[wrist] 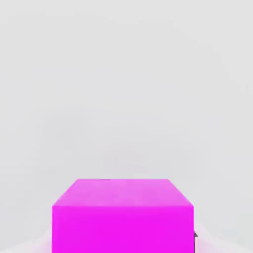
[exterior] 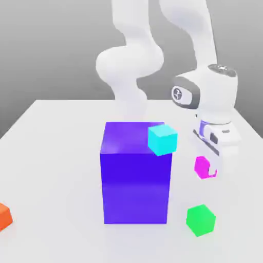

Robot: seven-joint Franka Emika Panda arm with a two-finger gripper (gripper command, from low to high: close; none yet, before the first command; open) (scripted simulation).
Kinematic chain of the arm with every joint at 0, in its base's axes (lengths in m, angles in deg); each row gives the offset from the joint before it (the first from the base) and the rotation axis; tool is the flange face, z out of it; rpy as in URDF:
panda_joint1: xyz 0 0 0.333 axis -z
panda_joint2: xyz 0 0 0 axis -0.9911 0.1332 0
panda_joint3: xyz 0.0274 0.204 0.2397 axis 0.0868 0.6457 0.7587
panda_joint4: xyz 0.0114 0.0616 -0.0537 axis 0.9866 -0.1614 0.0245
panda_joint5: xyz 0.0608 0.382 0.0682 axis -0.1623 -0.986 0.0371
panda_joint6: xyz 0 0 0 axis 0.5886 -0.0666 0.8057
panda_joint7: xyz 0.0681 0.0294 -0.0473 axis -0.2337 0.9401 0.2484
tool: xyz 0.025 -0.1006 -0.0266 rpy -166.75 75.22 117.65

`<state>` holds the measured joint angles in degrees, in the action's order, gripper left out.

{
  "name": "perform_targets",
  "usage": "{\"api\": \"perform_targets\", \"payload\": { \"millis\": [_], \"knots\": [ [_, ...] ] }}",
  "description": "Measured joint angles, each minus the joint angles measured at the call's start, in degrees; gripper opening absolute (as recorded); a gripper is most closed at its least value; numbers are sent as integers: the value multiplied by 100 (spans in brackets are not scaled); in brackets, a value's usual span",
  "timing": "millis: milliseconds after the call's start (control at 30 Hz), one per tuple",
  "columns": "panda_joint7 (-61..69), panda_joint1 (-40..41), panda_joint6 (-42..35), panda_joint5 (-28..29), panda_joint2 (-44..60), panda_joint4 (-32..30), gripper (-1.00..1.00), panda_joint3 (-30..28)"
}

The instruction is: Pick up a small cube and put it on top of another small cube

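Observation:
The small cube (exterior: 202, 166) is bright magenta-pink and sits under my hand at the exterior view's right, beside the big blue-purple block (exterior: 134, 180). My gripper (exterior: 205, 169) points down with its fingers closed against the cube's sides, shut on it. In the hand view the small cube (wrist: 122, 217) looms close, seen from above, with pale table around it. Whether the cube rests on the table or hangs just above it cannot be told.
A cyan cube (exterior: 163, 139) shows at the block's upper right corner. A green cube (exterior: 200, 220) lies nearer the front, below the gripper. An orange cube (exterior: 4, 215) sits at the exterior view's left edge. The white table (exterior: 56, 154) stretches left of the block.

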<state>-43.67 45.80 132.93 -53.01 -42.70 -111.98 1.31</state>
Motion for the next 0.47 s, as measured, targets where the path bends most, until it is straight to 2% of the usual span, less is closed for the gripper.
{"api": "perform_targets", "payload": {
  "millis": [167, 333, 367, 467],
  "knots": [
    [-621, 679, -832, 48, 180, 1014, -100, -372],
    [-631, 829, -210, -92, 1039, 1250, -100, -270],
    [-623, 865, -31, -107, 1234, 1263, 100, -230],
    [-623, 865, -31, -107, 1234, 1263, 100, -230]
  ]
}}
